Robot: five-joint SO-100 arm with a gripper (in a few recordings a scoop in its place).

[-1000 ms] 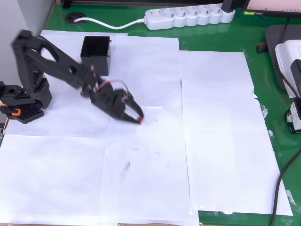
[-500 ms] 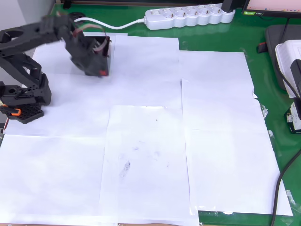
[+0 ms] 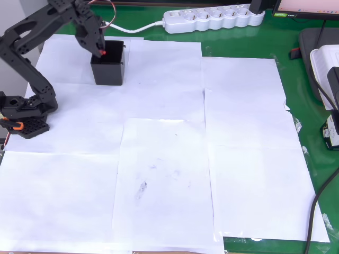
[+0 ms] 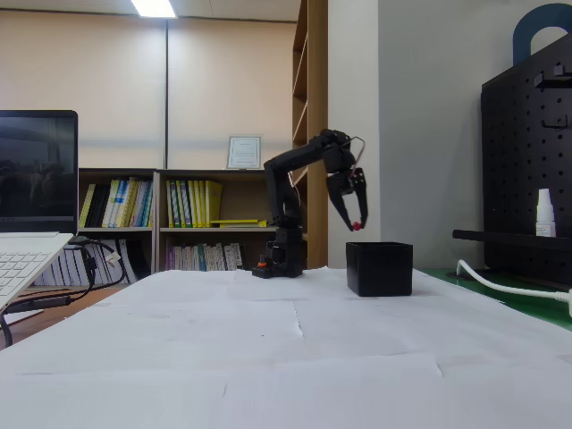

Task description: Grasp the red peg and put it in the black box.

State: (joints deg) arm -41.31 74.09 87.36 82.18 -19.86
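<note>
The black box (image 3: 109,67) (image 4: 380,268) stands on the white paper at the upper left of the overhead view. My gripper (image 3: 102,52) (image 4: 357,222) points down just above the box's open top, at its left rim in the overhead view. It is shut on the red peg (image 3: 104,53) (image 4: 356,226), a tiny red dot at the fingertips. In the fixed view the peg hangs a little above the box's rim.
White paper sheets (image 3: 175,159) cover the green table. A white power strip (image 3: 214,17) and its cable lie along the far edge. My arm's base (image 3: 24,114) sits at the left. A laptop (image 4: 36,206) stands at the left of the fixed view.
The arm has swung from the middle of the paper back and up to the box, carrying the red peg, and now holds it over the box's opening.
</note>
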